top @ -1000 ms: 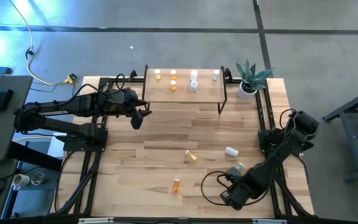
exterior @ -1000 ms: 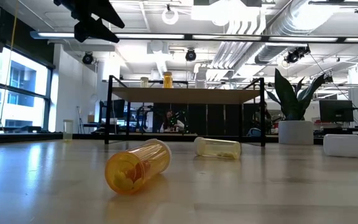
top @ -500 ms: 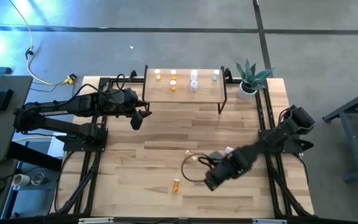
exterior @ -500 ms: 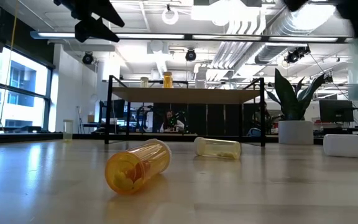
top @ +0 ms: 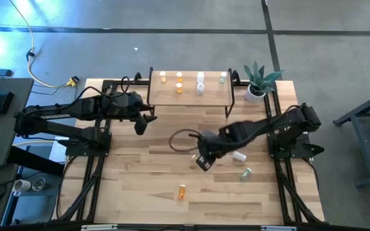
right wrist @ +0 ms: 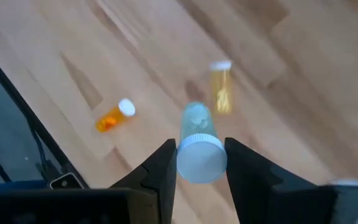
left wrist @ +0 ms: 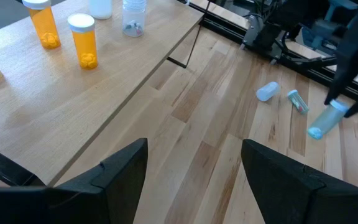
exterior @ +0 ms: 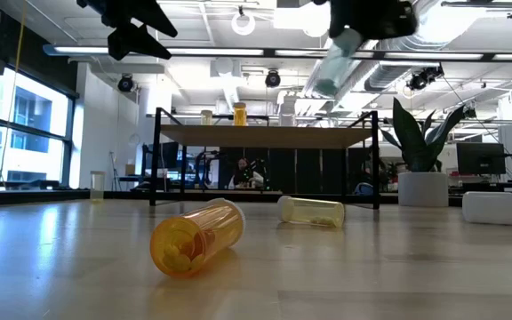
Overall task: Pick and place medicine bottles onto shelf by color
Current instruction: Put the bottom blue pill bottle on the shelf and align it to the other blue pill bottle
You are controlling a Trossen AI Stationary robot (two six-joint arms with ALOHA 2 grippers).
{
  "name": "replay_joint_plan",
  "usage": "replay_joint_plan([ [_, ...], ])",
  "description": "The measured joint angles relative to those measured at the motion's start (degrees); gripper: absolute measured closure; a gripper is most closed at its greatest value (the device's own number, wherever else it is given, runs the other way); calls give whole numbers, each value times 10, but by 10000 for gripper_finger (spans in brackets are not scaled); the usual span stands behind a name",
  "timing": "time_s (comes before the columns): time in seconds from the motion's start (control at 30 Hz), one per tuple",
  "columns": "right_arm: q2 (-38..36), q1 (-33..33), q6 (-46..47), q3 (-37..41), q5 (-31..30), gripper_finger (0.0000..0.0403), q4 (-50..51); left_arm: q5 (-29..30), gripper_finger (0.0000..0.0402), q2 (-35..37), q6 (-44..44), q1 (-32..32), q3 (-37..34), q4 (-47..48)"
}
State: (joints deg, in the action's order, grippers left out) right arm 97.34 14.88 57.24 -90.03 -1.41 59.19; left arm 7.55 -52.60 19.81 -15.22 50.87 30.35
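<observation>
A light-wood table fills mid-frame; at centre the right gripper pinches a clear greenish bottle aloft; the left gripper hangs wide open, empty, beside the shelf at upper centre.

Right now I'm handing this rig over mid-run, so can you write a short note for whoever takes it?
Right pincer: shut on a clear bottle, carried above mid-table.
Left pincer: open, empty, waiting near the shelf's left end.
Done: six bottles stand on the shelf, among them two orange.
Left on the table, all lying down: yellow bottle, orange bottle, white bottle, clear green bottle.
Next, probably: shelve the carried bottle with its colour.
</observation>
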Motion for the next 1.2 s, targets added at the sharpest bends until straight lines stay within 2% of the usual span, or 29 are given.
replay_joint_plan([
  [0.2, 0, -64, -100, -59, -1, 295, 49, 0, 154, 0, 1, 0, 0, 0],
  [0.43, 0, -141, -206, -155, -56, 295, 153, 0, 154, 0, 1, 0, 0, 0],
  [0.7, 0, -260, -290, -253, -70, 295, 256, 2, 154, 0, 1, 0, 0, 0],
  [0.93, 0, -365, -350, -262, -69, 295, 290, 2, 154, 0, 5, 0, 0, -1],
  [1.2, 29, -444, -412, -260, -43, 295, 294, 2, 154, 0, 10, 0, 0, -2],
])
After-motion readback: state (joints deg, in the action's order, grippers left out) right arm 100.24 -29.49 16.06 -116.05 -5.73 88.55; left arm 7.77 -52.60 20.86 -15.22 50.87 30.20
